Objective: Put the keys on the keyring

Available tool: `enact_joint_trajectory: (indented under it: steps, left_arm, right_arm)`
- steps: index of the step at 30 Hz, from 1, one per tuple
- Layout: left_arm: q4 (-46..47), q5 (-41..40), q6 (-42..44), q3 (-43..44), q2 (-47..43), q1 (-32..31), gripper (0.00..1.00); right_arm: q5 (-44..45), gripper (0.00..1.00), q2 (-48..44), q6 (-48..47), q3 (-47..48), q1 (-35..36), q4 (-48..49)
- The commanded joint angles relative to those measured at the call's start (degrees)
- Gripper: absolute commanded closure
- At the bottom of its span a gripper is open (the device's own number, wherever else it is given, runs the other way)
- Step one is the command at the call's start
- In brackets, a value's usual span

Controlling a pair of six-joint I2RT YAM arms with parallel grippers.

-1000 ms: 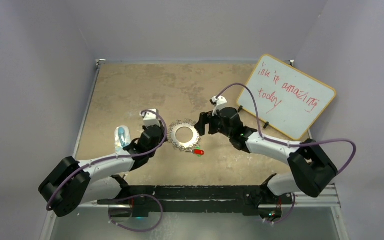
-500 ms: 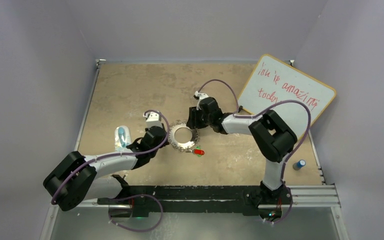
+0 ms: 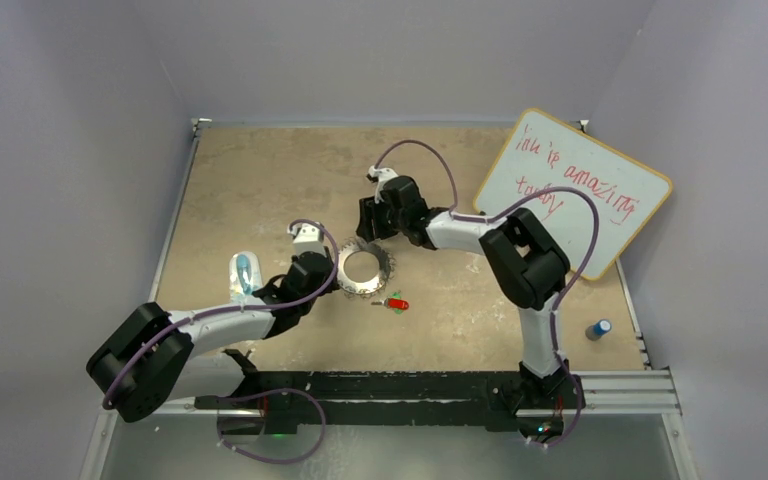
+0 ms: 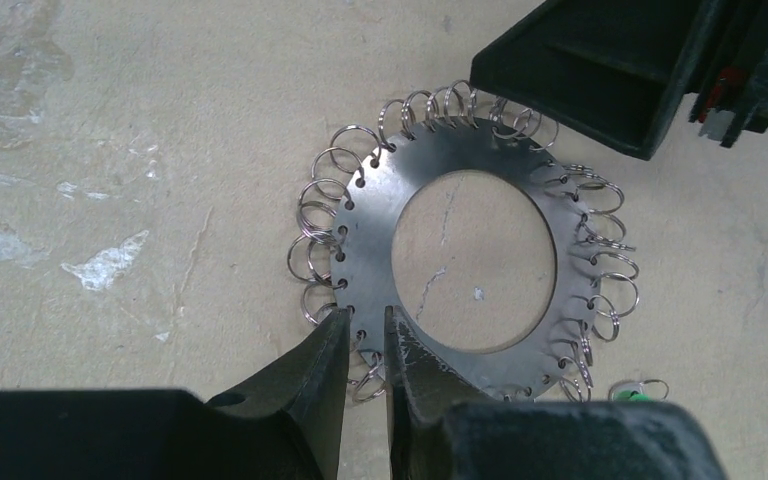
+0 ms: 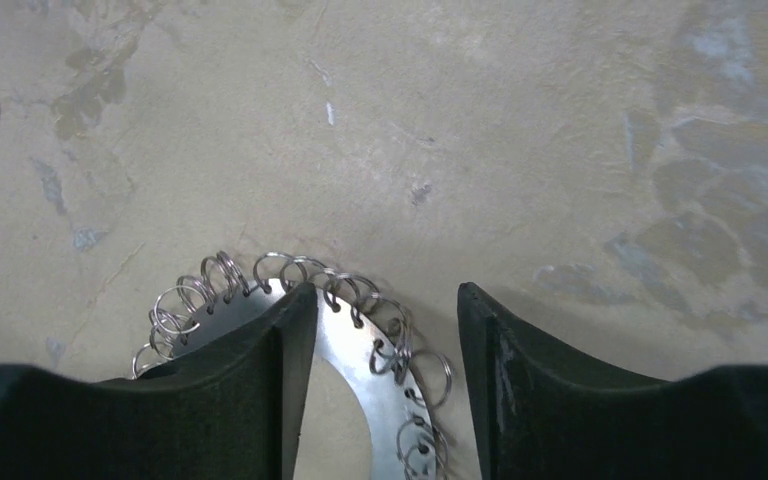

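Hidden: in the left wrist view the left gripper [image 4: 365, 325] covers the lower edge of the keyring [image 4: 370, 200] with its own body. The right wrist view cuts the ring off at the bottom, so only its top arc shows.
Hard to make out: from above, the keys [image 3: 396, 303] are a tiny red speck with a hint of green, and the blades cannot be told apart. In the left wrist view only a scrap of the green-headed key [image 4: 632, 393] on a small loop peeks out at the lower right.
Keyring place: flat on the counter [image 3: 260, 180], centre of the overhead view, between the two grippers.
Keys place: on the counter just below and right of the ring, apart from it.
Left arm: lies low, stretched from the lower left toward the centre, with its wrist at the ring's left side.
Left jaws: nearly closed across the ring's flat band at its lower left, seemingly pinching it.
Right arm: rises from the lower right, bends at the elbow and reaches left to the ring's far edge.
Right jaws: the right gripper [image 5: 385, 300] stands apart. One finger is over the ring's opening and the other over bare counter outside the fringe. The band lies loose in the gap.
Other: a clear bluish object [image 3: 244, 275] is left of the left wrist, a whiteboard [image 3: 580, 190] with red writing is at the upper right, and a small blue cylinder [image 3: 597, 328] is near the right edge.
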Motion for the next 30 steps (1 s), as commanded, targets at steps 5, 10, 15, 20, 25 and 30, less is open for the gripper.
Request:
enact_joint_trajectory:
  steps: [5, 10, 15, 20, 25, 30]
  left_arm:
    - [4.79, 3.21, 1.63, -0.08, -1.60, 0.25, 0.81]
    - [7.03, 4.38, 3.30, -0.74, -3.04, 0.28, 0.75]
    - [8.89, 5.27, 4.56, -1.19, -4.26, 0.32, 0.63]
    - [9.49, 6.04, 4.97, -1.24, -4.65, 0.32, 0.48]
    - [9.43, 6.69, 4.98, -1.09, -4.39, 0.32, 0.38]
    - [8.49, 6.97, 4.82, -0.71, -4.08, 0.32, 0.32]
  right_arm:
    - [5.28, 0.38, -10.20, -2.48, -6.58, -0.09, -7.36]
    - [0.74, 0.53, -11.17, -0.38, -12.05, -0.09, -7.18]
    - [-4.33, 0.71, -8.75, 0.36, -12.04, -0.09, -4.95]
    - [-4.63, 0.95, -4.49, 0.18, -6.62, -0.08, -4.53]
    - [-1.92, 0.95, -0.57, -2.56, 0.95, -0.09, -6.94]
    - [1.52, 0.73, -4.30, -4.62, -0.64, -0.09, -7.67]
